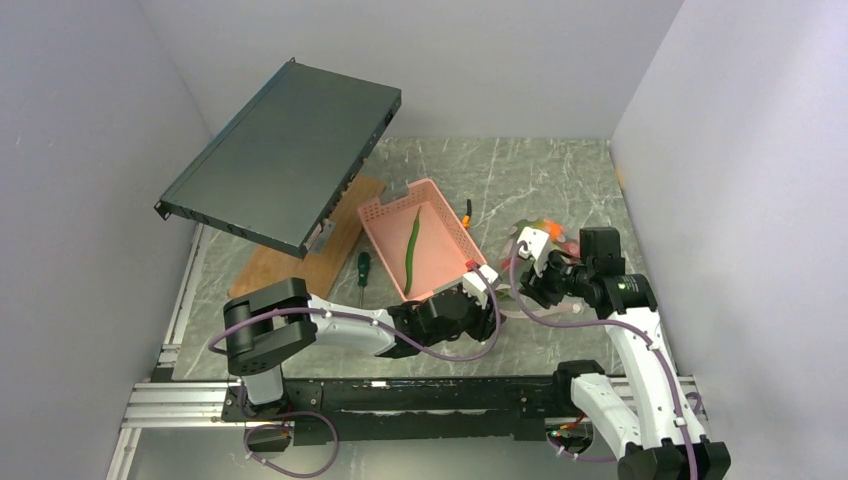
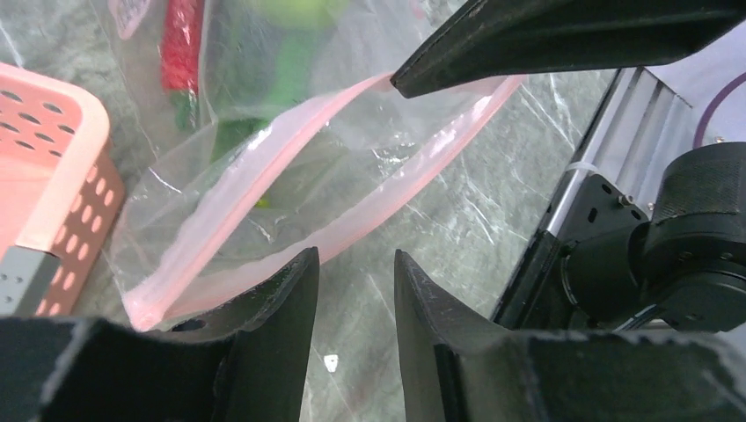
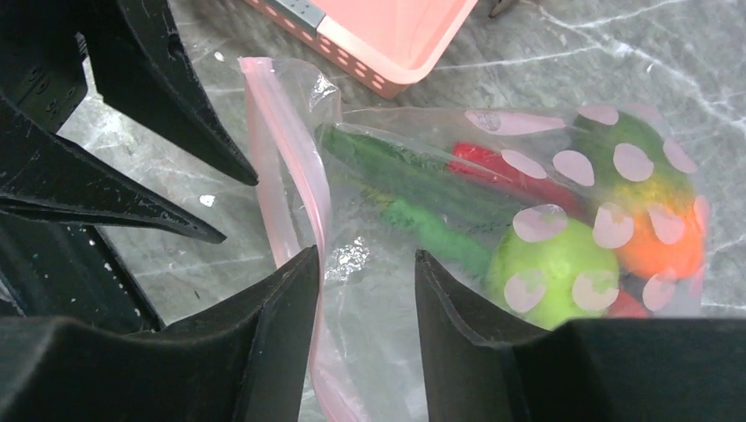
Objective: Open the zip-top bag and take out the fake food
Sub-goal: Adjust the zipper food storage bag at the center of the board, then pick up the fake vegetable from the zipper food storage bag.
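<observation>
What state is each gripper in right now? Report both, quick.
Left gripper: open, holding nothing.
Right gripper: open, straddling the zip edge of the bag, not clamped on it.

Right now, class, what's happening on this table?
Both arms meet at the bag, which lies beside the basket. The left gripper and right gripper both stand open at the bag's pink zip edge, and neither is clamped on it. The bag's mouth gapes. Most of the food is inside the bag, and one green pod lies in the basket.
</observation>
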Motion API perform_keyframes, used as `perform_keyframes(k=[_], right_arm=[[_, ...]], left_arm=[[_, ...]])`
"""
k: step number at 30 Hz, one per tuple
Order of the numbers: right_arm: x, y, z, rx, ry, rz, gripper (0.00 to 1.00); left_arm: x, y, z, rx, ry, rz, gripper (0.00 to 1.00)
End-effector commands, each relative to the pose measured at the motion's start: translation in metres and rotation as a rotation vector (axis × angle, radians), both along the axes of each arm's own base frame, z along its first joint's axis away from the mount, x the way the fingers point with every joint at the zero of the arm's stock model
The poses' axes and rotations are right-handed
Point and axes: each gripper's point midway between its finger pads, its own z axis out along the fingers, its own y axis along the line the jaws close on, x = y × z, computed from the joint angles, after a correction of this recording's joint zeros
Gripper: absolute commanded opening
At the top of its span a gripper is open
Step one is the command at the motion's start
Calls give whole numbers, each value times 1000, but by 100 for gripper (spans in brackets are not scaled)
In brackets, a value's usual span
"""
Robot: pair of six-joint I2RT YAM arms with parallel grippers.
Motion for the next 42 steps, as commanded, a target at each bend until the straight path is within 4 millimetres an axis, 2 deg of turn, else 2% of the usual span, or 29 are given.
perform_keyframes(k=[1, 5, 9, 12, 15, 17, 19, 22, 25, 28, 33, 35, 42], right_arm=[[0, 0, 8, 3, -3, -10, 48], [-15, 3, -1, 1, 35, 33, 63], [-18, -2, -19, -27, 65, 21, 63], [-18, -6, -34, -54, 88, 9, 57], [-18, -5, -38, -58, 97, 8, 55], [-15, -4, -40, -56, 90, -4, 49], [-7, -7, -43, -74, 73, -37, 36], [6, -9, -32, -71, 37, -96, 0], [3, 6, -4, 20, -11, -57, 0], [-6, 19, 8, 88, 15, -5, 0], [-6, 16, -10, 71, 46, -24, 0], [-8, 15, -18, 62, 57, -21, 0], [-13, 17, -25, 54, 84, 20, 0]], left_arm=[[13, -14, 22, -36, -108, 16, 42], [15, -16, 24, -42, -122, 15, 43], [21, -20, 28, -61, -123, 33, 43], [29, -22, 29, -84, -115, 69, 43], [35, -21, 30, -118, -103, 104, 41], [38, -20, 33, -142, -109, 119, 41], [39, -21, 34, -150, -114, 121, 40], [39, -24, 32, -131, -123, 107, 40], [40, -26, 23, -105, -147, 88, 41], [44, -26, 18, -104, -187, 60, 41], [55, -29, 9, -91, -186, 33, 41], [60, -28, 12, -101, -193, 42, 41], [61, -22, 46, -235, -221, 52, 41]])
